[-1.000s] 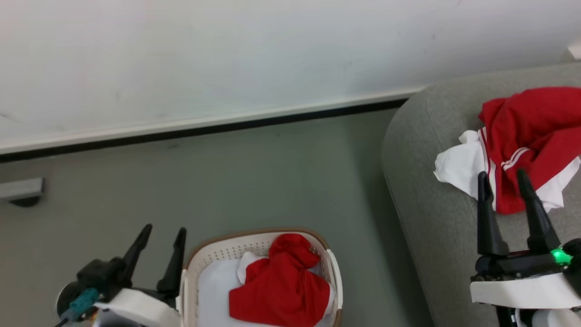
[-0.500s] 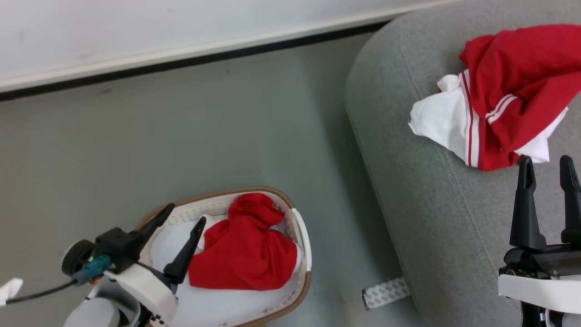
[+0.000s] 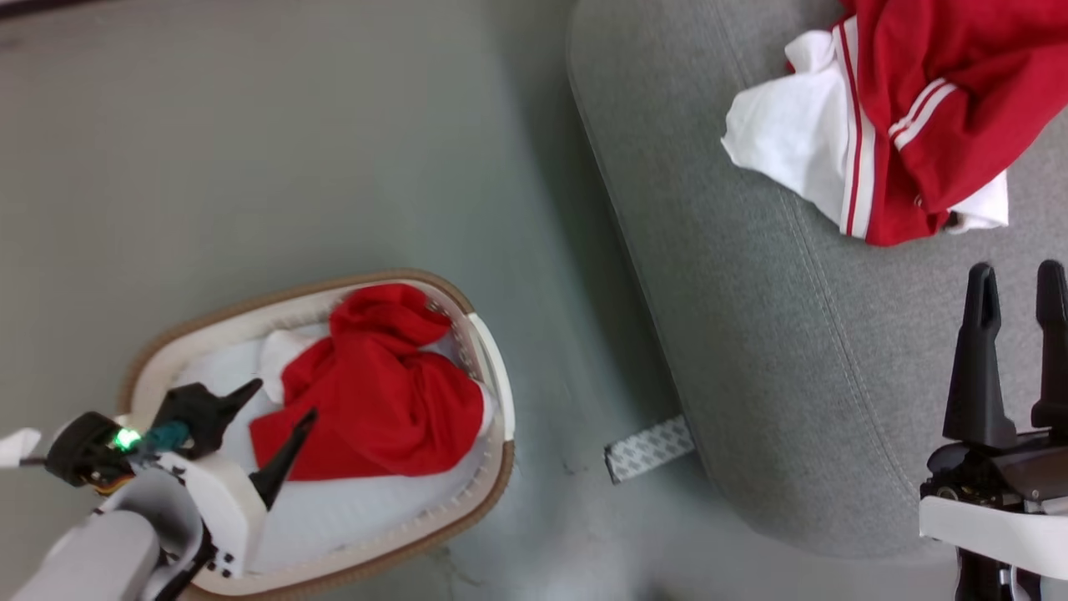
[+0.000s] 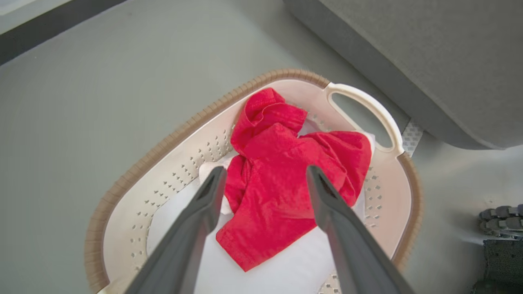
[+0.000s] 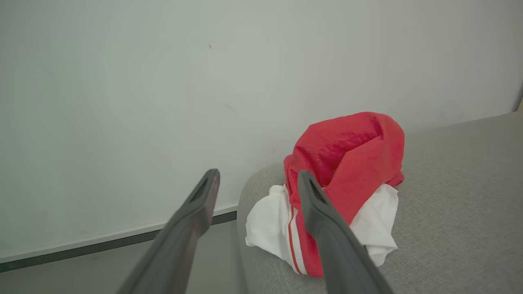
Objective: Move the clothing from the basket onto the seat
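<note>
Item 1: crumpled bright red fabric garment (image 3: 375,392), lying inside white perforated oval plastic laundry basket (image 3: 492,371) with a brown rim, on grey floor (image 3: 250,167).
Item 2: red-and-white garment with striped trim (image 3: 918,108), near the rounded edge of large grey upholstered sofa (image 3: 751,334).
Left hand (image 3: 282,399): wide, empty, over the basket.
Right hand (image 3: 1018,267): wide, empty, over the sofa.

Basket (image 4: 192,159) opening: free from above, bounded by rim (image 4: 175,132) and handle (image 4: 367,110); red garment (image 4: 282,192) occupies its middle. Bare floor (image 3: 551,250) separates basket from sofa (image 3: 751,334). Sofa cushion: red-and-white pile (image 3: 918,125) lies ahead of the right gripper (image 3: 1017,271), bare fabric between
</note>
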Controlling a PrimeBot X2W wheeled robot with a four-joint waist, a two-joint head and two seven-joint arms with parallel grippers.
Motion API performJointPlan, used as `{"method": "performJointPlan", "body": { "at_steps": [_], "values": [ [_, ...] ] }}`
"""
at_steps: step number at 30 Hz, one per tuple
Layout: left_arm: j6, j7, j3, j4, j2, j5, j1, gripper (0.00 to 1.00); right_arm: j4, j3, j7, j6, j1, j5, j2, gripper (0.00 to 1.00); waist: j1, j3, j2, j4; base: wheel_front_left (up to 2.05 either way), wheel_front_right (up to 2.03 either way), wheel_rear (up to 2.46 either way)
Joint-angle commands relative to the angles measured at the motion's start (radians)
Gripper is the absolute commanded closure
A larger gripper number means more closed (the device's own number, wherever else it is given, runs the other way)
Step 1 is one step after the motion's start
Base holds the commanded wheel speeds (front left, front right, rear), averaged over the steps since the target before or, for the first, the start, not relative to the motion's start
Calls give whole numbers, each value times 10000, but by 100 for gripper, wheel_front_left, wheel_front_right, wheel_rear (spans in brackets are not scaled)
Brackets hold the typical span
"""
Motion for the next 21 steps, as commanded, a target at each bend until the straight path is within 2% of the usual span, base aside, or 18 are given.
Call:
{"method": "performJointPlan", "body": {
  "at_steps": [1, 8, 15, 21],
  "values": [
    [16, 68, -39, 60, 141, -79, -159, 0, -68, 23, 7, -23, -108, 37, -1, 0, -3, 432, -1, -275, 0, 0, 0],
    [14, 1110, -1277, 674, 717, -270, -995, 0, -483, 172, 7, -23, -433, 177, -3, 0, -3, 1162, -1, -532, 0, 0, 0],
    [16, 1832, -1857, 1585, 1080, -371, -1708, 0, -956, 351, 7, -23, -579, 428, 0, 0, -3, 1733, -1, -937, 0, 0, 0],
    [14, 2142, -2450, 2083, 1024, -464, -2448, 0, -1319, 151, 8, -23, -292, 579, 0, 0, -3, 2076, -1, -918, 0, 0, 0]
  ]
}}
